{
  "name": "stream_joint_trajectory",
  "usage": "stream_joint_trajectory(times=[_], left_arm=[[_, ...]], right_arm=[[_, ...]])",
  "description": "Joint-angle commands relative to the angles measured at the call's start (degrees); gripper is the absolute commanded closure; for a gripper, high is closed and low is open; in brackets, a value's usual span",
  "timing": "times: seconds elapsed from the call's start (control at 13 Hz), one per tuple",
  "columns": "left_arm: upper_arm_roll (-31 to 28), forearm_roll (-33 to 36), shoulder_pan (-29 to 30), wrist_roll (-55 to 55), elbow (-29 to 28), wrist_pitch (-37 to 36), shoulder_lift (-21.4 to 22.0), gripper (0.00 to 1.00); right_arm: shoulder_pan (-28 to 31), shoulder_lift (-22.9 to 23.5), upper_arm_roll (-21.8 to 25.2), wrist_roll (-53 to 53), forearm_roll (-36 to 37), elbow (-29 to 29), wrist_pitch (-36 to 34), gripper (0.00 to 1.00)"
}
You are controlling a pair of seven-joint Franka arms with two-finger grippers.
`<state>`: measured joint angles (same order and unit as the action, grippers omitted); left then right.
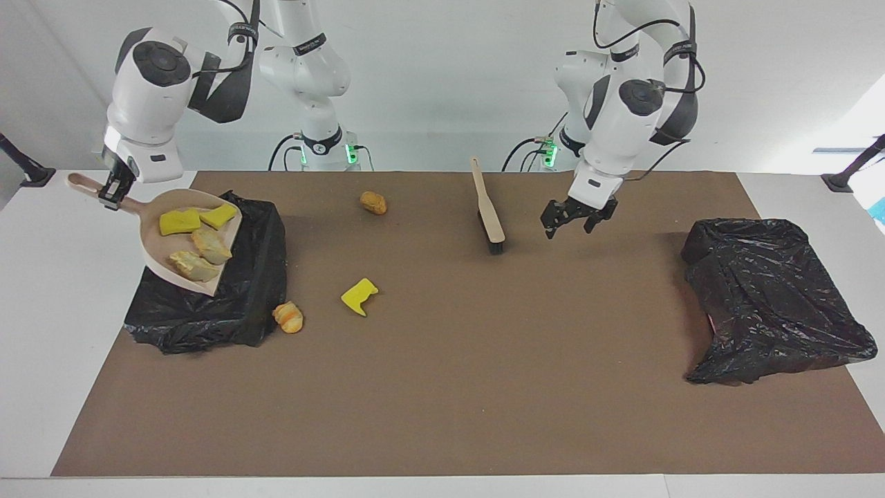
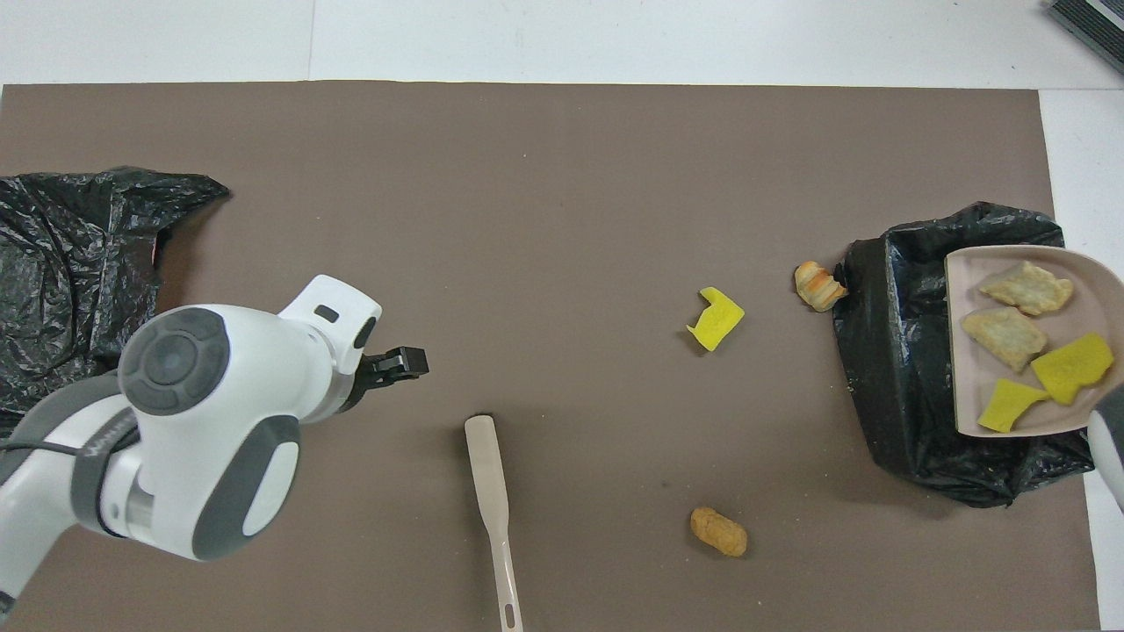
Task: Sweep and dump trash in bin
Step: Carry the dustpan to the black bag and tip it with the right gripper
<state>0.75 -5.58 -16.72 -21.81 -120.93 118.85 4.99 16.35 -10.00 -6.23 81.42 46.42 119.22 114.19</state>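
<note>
My right gripper (image 1: 112, 192) is shut on the handle of the beige dustpan (image 1: 155, 245), which it holds tilted over the black-bagged bin (image 1: 228, 304) at the right arm's end. Several trash pieces lie in the pan: two yellow sponge chunks (image 1: 180, 221) and two tan lumps (image 1: 211, 245). On the mat lie a yellow chunk (image 1: 359, 296), a croissant-like lump (image 1: 288, 317) against the bin, and a golden lump (image 1: 373, 203) nearer the robots. The brush (image 1: 487, 207) lies on the mat. My left gripper (image 1: 577, 220) hangs open beside it, holding nothing.
A second crumpled black bag (image 1: 774, 304) sits at the left arm's end of the brown mat (image 1: 484, 387). In the overhead view the left arm's bulky wrist (image 2: 202, 412) covers part of the mat beside the brush (image 2: 493, 509).
</note>
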Motion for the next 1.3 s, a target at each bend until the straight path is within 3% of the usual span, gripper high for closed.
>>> stream_joint_trajectory(times=[0.0,0.31,0.69,0.92,1.23], left_arm=[[0.7,0.8,6.0,9.3,8.9,-7.5,-3.6,0.00],[0.7,0.9,12.1,21.7,15.4,-14.9,-4.5,0.00],[0.7,2.9,15.3,23.0,25.5,-28.1,-5.1,0.00],[0.7,2.5,17.0,23.4,26.0,-29.6,-3.8,0.00],[0.7,2.9,17.0,23.3,26.3,-29.4,-3.8,0.00]], right_arm=[[-1.2,-3.3,0.1,-4.4,7.0,3.4,0.2,1.00],[-5.3,-3.9,-0.4,-4.4,15.5,2.9,-6.9,1.00],[-7.9,-3.6,-0.5,-3.3,25.8,1.2,-9.4,1.00],[-10.3,-2.6,-1.4,-4.2,22.7,-1.3,-14.6,1.00],[-11.9,1.0,-1.7,-5.4,9.7,-9.9,-15.9,1.00]])
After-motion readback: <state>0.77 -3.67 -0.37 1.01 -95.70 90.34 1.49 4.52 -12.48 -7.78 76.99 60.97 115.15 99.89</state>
